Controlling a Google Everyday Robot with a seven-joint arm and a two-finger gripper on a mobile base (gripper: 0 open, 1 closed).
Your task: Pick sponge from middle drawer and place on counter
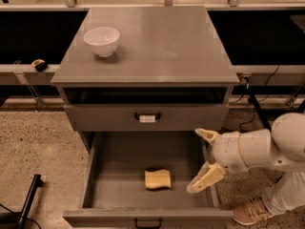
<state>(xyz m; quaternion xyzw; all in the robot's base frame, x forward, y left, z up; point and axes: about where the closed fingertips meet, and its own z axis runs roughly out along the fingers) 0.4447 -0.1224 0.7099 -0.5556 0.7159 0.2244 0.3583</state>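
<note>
The pale yellow sponge (pixel 157 179) lies flat on the grey floor of the open middle drawer (pixel 121 156), a little right of centre and toward the front. My gripper (pixel 202 160) hangs over the drawer's right wall, to the right of the sponge and apart from it. Its two cream fingers (pixel 206 178) are spread wide and hold nothing. The counter (pixel 162 42) is the grey top slab of the cabinet above.
A white bowl (pixel 101 41) stands on the counter's left rear part. The drawer front above the open drawer has a handle with a white tag (pixel 147 118). A person's shoe (pixel 250 211) is on the speckled floor at the lower right. A black pole (pixel 28 200) leans at lower left.
</note>
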